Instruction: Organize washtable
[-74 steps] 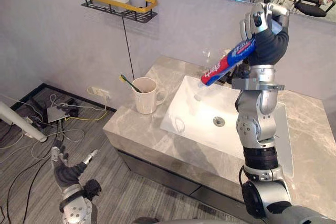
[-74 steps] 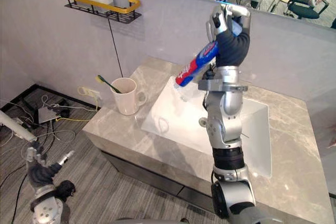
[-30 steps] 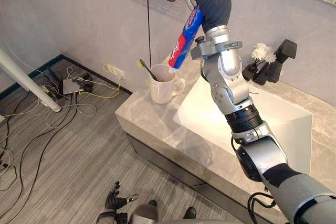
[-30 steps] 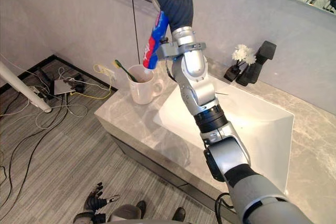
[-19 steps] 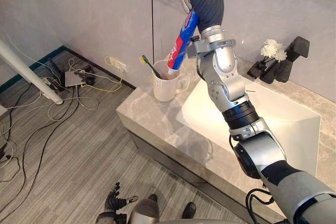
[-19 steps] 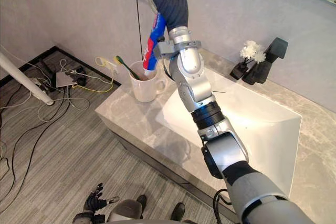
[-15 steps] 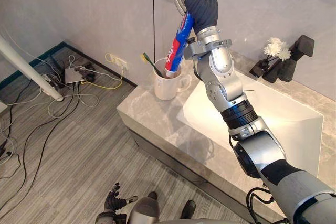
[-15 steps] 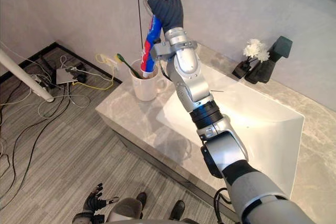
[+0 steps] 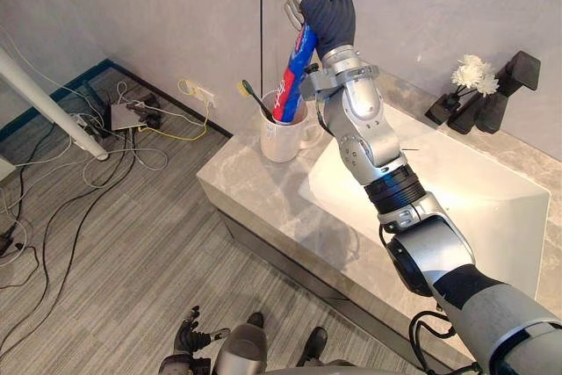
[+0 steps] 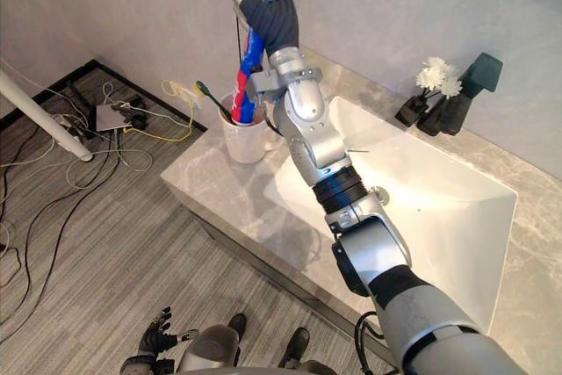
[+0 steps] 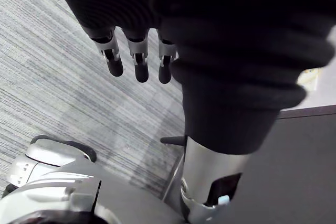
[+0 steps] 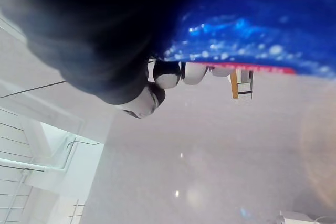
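Observation:
My right hand [image 9: 321, 2] is raised high by the wall and shut on a red and blue toothpaste tube [image 9: 294, 76]. The tube hangs nearly upright, and its lower end reaches into the mouth of a white mug [image 9: 283, 136] at the left end of the marble countertop [image 9: 263, 208]. A green and yellow toothbrush [image 9: 254, 98] leans in the same mug. In the right wrist view the fingers [image 12: 169, 75] curl against the blue tube [image 12: 252, 19]. My left hand [image 9: 190, 336] hangs low near the floor, its fingers [image 11: 137, 67] straight and holding nothing.
A white sink basin [image 9: 457, 208] lies to the right of the mug. White flowers [image 9: 474, 72] and a black faucet [image 9: 512, 81] stand behind it. A black cord [image 9: 262, 6] runs down the wall. Cables and a power strip [image 9: 132, 116] lie on the floor beside a white pole [image 9: 53, 98].
My right hand carried the tube from above the sink leftward to the mug and lowered its end into the mug's mouth. The head camera shifted too.

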Motion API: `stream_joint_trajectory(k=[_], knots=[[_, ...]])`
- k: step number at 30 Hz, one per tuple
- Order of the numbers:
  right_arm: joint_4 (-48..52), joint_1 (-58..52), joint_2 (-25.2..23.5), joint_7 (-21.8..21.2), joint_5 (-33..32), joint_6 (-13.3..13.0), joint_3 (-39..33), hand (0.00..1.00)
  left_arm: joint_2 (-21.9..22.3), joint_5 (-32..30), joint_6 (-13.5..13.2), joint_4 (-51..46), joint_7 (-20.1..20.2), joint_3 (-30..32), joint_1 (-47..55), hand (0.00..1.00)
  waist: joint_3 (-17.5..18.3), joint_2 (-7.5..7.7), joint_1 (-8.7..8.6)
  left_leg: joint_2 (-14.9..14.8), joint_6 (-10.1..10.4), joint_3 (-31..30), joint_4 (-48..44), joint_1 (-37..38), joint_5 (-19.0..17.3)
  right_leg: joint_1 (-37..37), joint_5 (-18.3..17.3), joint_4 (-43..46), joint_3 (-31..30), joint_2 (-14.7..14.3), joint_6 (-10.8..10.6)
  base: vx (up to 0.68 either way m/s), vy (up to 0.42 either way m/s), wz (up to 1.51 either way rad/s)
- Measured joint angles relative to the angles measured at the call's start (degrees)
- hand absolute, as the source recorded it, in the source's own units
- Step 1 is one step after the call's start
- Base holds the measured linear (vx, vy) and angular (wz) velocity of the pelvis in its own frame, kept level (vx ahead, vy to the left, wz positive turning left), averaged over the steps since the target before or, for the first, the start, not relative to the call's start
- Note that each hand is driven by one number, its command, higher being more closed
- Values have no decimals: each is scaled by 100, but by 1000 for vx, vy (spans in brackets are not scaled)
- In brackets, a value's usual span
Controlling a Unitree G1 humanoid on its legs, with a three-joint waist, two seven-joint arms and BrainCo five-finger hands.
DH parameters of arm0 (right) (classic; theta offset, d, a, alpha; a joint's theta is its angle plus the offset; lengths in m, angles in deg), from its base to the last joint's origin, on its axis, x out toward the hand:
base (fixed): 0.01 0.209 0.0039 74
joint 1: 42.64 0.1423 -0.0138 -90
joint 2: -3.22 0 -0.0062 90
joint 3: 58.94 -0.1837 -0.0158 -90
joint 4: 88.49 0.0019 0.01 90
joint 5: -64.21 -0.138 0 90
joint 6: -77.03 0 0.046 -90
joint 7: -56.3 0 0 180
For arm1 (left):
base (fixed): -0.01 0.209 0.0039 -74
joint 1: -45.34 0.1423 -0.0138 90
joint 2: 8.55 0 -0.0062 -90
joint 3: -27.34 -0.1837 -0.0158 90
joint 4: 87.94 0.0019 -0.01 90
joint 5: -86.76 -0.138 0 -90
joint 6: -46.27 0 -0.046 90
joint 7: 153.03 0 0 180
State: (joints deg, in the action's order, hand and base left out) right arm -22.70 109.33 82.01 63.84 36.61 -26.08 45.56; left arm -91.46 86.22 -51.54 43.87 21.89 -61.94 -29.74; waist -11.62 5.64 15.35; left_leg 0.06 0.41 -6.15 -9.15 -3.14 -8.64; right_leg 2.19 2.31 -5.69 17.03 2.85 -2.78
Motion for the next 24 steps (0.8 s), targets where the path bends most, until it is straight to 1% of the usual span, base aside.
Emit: stream_joint_trajectory(k=[4, 14, 15, 24], knots=[[-238, 3, -13, 2, 5, 25, 4, 100, -19, 14, -3, 0, -7, -39, -2, 0, 0, 0, 1, 0, 0, 2, -3, 0, 0, 0, 0, 0, 0, 0, 0, 0, 0, 0], [-243, 3, -104, 0, 72, 33, 5, 100, -24, 52, -2, 0, -12, -53, -2, 0, -2, -3, -2, 2, 0, 0, -20, -7, 0, 1, 0, 0, 2, 1, 0, 0, 0, 0], [-243, 3, -104, 0, 81, 33, 7, 0, -24, 53, -2, 0, -12, -53, -2, 0, -3, -4, -3, 2, 0, 0, -24, -9, 0, 1, 0, 0, 2, 1, 0, 0, 0, 0], [-243, 1, -115, 5, 138, 48, 15, 0, -22, 96, -2, 2, -12, -69, -2, 0, -17, -27, -17, 4, 0, 0, -43, -15, 0, 6, 0, 0, 3, 1, 0, 0, 0, 0]])
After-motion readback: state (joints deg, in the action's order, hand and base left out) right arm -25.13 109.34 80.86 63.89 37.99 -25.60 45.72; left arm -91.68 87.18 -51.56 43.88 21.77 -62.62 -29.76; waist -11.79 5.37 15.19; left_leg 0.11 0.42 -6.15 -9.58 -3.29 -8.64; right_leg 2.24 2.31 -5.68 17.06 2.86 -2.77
